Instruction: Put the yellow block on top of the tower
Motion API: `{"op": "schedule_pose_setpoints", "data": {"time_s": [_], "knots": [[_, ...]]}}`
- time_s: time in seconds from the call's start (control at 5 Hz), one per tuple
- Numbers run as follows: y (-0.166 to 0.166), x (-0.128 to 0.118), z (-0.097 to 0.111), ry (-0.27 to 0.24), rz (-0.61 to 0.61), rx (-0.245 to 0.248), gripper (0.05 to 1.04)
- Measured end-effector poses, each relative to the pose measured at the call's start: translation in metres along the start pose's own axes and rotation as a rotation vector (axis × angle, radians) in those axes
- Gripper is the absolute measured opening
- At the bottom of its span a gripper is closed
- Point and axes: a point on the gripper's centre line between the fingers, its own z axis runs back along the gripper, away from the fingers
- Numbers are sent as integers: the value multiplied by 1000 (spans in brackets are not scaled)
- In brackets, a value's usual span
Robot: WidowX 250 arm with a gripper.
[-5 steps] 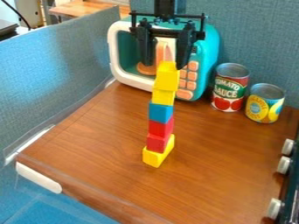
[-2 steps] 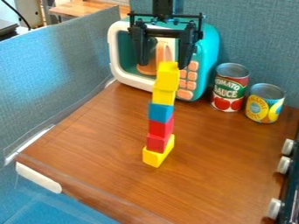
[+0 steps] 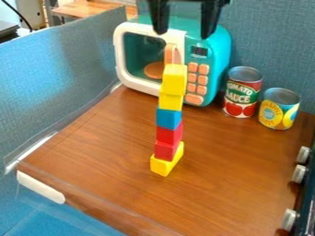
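A: End effector (image 3: 184, 34)?
B: Released, empty — above. Yellow block (image 3: 174, 80) tops tower (image 3: 169, 118).
A: Handling?
B: Likely light, stiff — pinch 2 opposite sides, midheight; tower could topple.

and here's blue-grey fabric wall (image 3: 271, 41) across the back, with a matching side panel (image 3: 67, 87) slanting down the left, pale light shining off it; between them spreads the brown wooden tabletop (image 3: 246, 170), while beyond the panel, upper left, there's a lighter wooden table (image 3: 83, 9).
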Motion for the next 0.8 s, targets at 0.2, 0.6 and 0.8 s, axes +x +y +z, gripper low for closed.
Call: {"op": "schedule_pose_setpoints", "data": {"time_s": [0.2,0.6,0.8], "knots": [[-12,-1,7,-47,-80,14,1000],[-55,-15,-32,79,-264,-8,1000],[-63,-16,-42,98,-289,12,1000]]}}
